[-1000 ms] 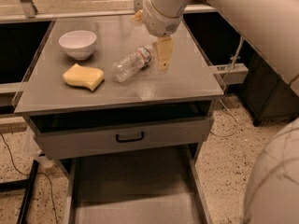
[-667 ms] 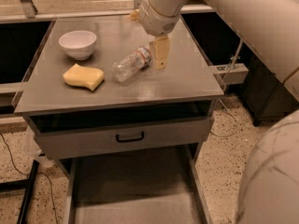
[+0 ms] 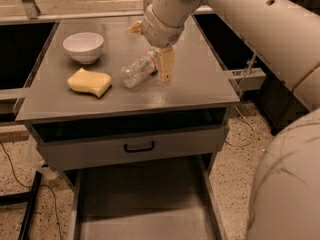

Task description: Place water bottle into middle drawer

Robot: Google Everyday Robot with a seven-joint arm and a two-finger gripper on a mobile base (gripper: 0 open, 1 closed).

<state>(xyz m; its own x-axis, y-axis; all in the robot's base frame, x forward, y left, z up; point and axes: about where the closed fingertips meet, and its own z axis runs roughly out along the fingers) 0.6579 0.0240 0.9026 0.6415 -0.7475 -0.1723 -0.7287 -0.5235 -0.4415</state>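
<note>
Grey cabinet surface [image 3: 200, 86]; speckled floor [image 3: 235, 169] at 4 o'clock; dark recess [image 3: 20, 51] at 9; my gripper [image 3: 162, 70] hangs at 12.

gripper [image 3: 161, 69] beside water bottle [image 3: 136, 70], atop cabinet [image 3: 200, 91]

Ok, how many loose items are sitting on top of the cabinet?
3: white bowl back left, yellow sponge in front of it, water bottle lying mid-top with the tool at its right end. The arm may hide more.
</note>
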